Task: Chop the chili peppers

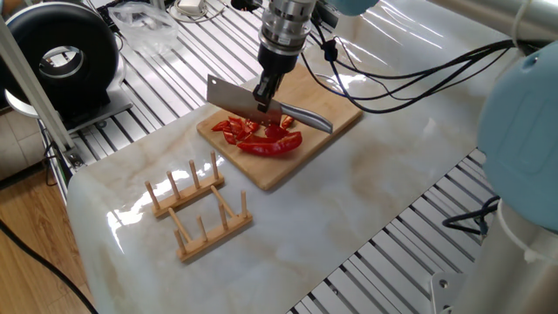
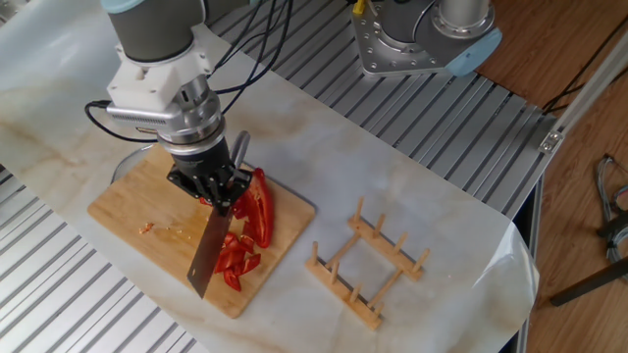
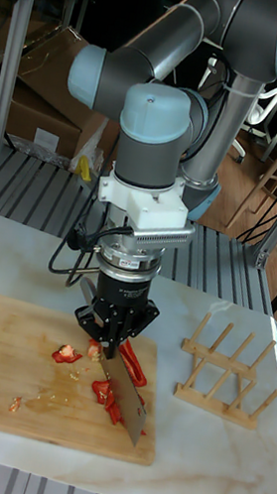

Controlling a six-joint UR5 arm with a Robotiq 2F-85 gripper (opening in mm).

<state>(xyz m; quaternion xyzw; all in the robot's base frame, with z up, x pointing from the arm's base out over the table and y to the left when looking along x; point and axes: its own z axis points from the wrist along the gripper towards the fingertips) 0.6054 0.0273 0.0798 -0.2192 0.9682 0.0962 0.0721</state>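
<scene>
— Gripper status?
— You've got it clamped on the knife, blade over the chili peppers.
— And where are the peppers?
— On your cutting board, some chopped, one long half beside the blade.

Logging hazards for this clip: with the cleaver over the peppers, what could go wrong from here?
1. The chili peppers lie close to the cutting board edge, so chopped bits could scatter onto the table.
2. One long half is unheld; the cleaver might push or roll it instead of cutting.
3. The gripper holds the cleaver by the top of its blade only, so a hard chop might twist it in the grasp.
</scene>
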